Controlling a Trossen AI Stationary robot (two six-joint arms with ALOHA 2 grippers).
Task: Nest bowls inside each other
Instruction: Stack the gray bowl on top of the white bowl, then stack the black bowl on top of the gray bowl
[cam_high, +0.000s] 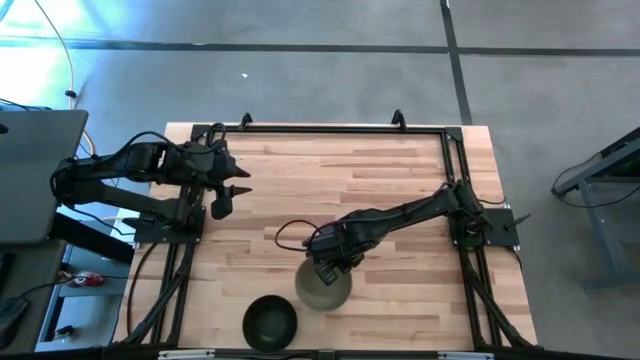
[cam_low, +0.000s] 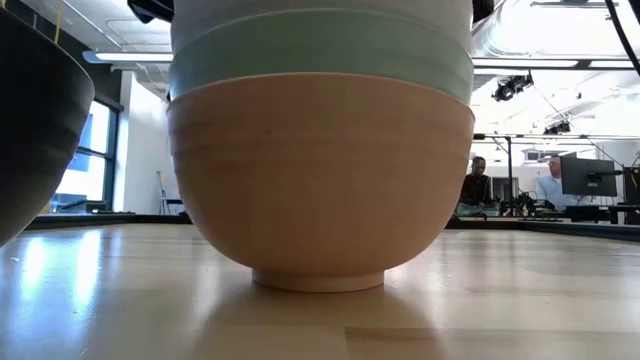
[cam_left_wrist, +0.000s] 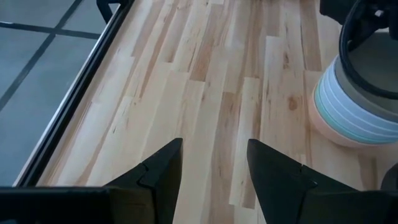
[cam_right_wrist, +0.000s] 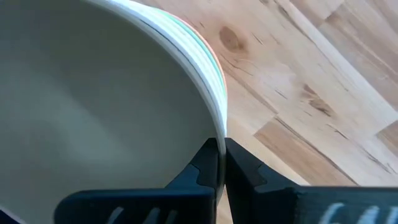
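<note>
A stack of nested bowls (cam_high: 323, 290) stands on the table by the foot of its peach-orange bottom bowl (cam_low: 320, 190). Above that come a mint green bowl (cam_low: 320, 60) and white rims (cam_left_wrist: 339, 102), with an olive-grey bowl (cam_right_wrist: 93, 112) on top. My right gripper (cam_high: 325, 268) is over the stack, shut on the top bowl. The black bowl (cam_high: 270, 322) stands alone, close to the stack on its near-left side. My left gripper (cam_high: 222, 195) waits open at the table's left side, touching nothing. My right gripper (cam_right_wrist: 221, 165) holds the olive-grey bowl by its rim (cam_right_wrist: 219, 134), pinched with one finger inside the bowl and one outside. The fingers come from above, pointing down. The bowl sits upright, nested in the stack.
A dark frame rail (cam_left_wrist: 74, 99) runs along the table's left edge beside my left gripper (cam_left_wrist: 214, 168). Bare wood lies across the far half of the table (cam_high: 350, 170). People sit at desks in the room beyond (cam_low: 480, 185).
</note>
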